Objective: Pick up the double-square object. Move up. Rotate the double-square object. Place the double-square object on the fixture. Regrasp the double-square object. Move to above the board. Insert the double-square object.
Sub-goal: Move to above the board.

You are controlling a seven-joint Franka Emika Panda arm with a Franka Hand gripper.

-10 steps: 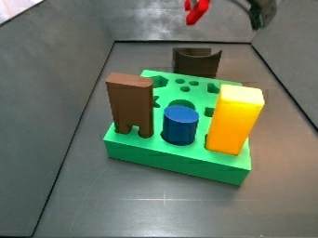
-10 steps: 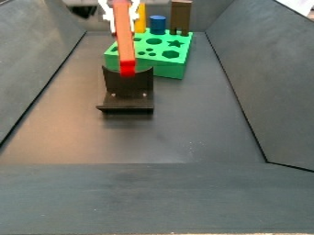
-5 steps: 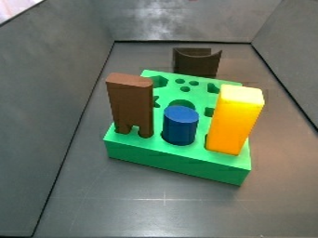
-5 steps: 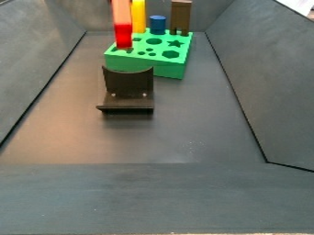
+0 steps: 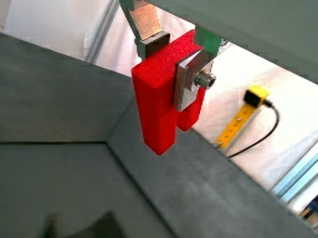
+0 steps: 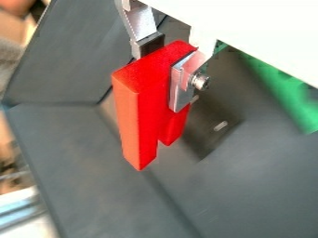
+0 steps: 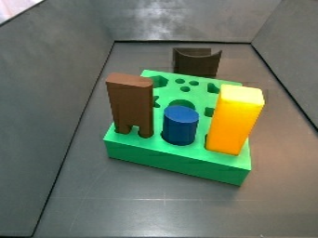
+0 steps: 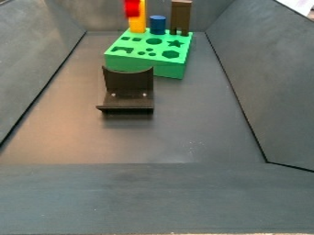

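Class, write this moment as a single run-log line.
end effector: shut on double-square object, raised | board: brown, blue, yellow blocks standing in it | fixture: bare

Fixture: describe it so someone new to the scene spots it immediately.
Start at the green board on the dark floor. The fixture is the squat dark brown block on the floor just beside it, unlike the pieces standing on the board. A U-shaped scoop in its top sets it apart from the taller notched brown block.
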